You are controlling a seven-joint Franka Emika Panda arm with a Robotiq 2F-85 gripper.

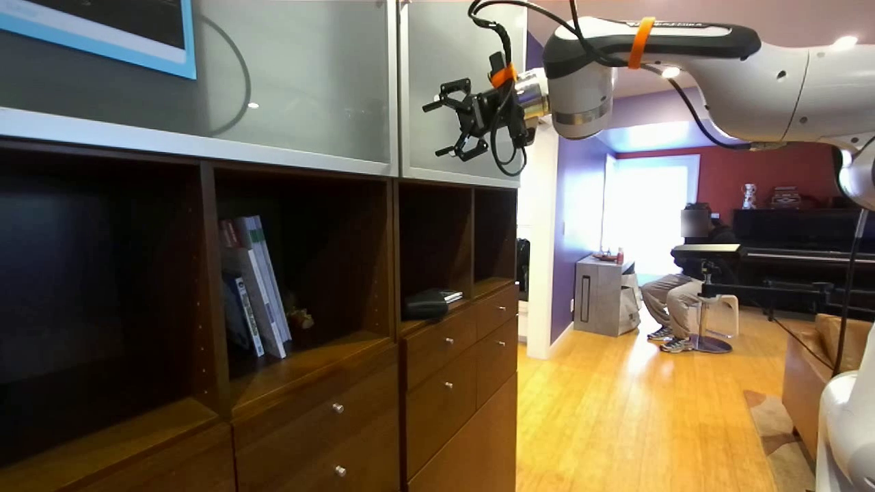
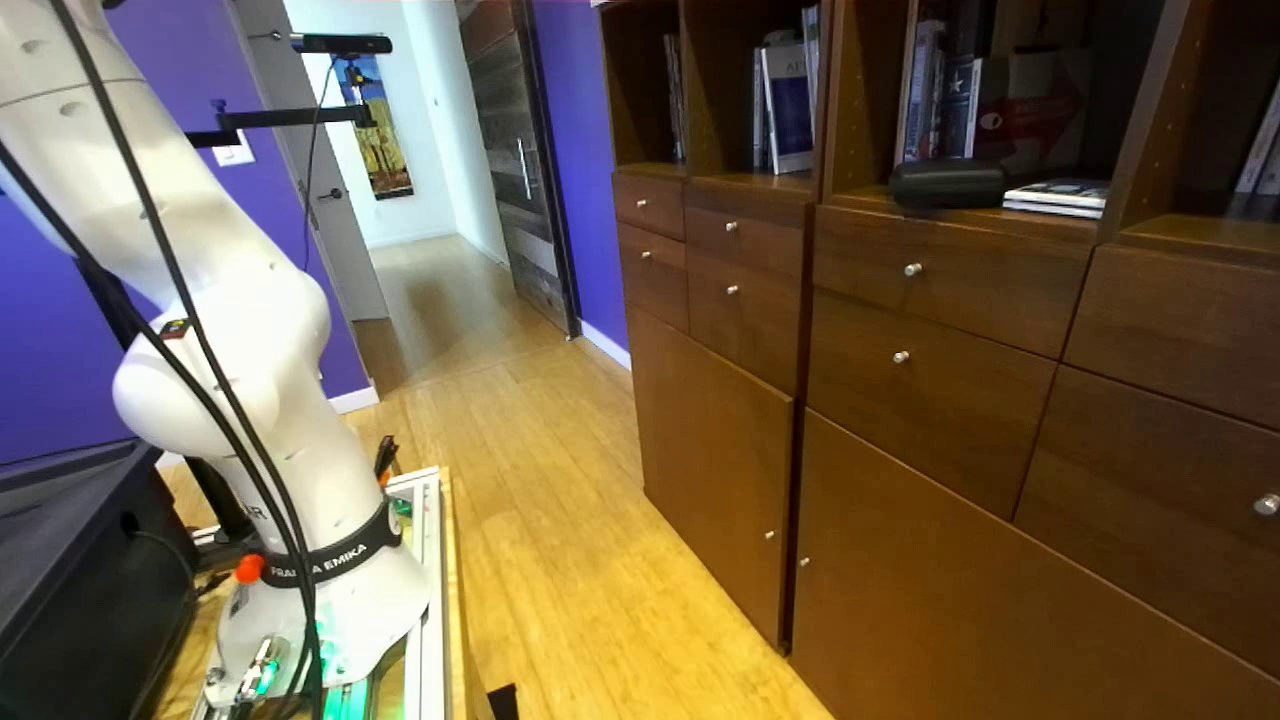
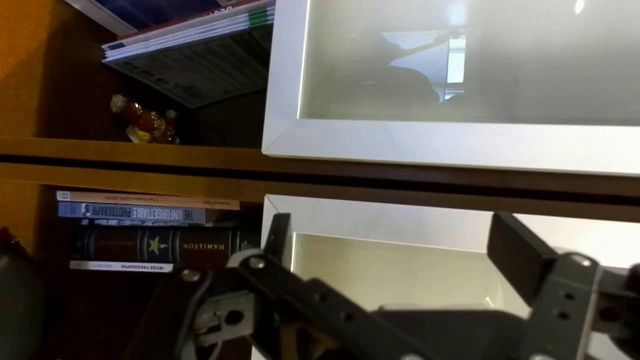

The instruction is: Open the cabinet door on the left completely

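Claw [image 1: 438,128] spread, jaws well apart, hovering before the narrower frosted-glass panel [image 1: 437,51]! Just beside that, the wide cabinet door [image 1: 294,82] sits closed above the cubbies [image 1: 335,253] of the dark wooden cabinet [image 1: 362,383]. Only the wrist view makes the HAMILTON spine [image 3: 165,245] legible, and there a dark seam [image 3: 350,180] splits two silver frames [image 3: 440,142]. Wooden floor [image 2: 540,520] runs between robot base [image 2: 330,610] and drawers [image 2: 970,275] in an exterior view; far back in an exterior view, a seated person [image 1: 673,297].
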